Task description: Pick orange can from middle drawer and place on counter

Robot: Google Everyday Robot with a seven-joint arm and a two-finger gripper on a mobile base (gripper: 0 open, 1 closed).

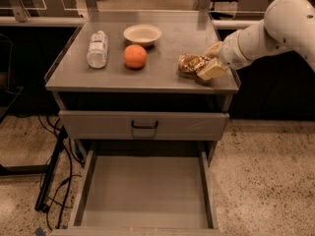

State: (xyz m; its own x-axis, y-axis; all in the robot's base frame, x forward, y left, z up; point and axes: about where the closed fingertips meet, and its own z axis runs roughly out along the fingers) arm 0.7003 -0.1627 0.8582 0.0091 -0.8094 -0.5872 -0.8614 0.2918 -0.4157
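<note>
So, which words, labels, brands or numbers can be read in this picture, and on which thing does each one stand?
No text is readable here.
The bottle lying on the counter: a label, too blurred to read.
The orange can, at the gripper near the counter's right edge: no legible print.
The middle drawer: no marks seen.
</note>
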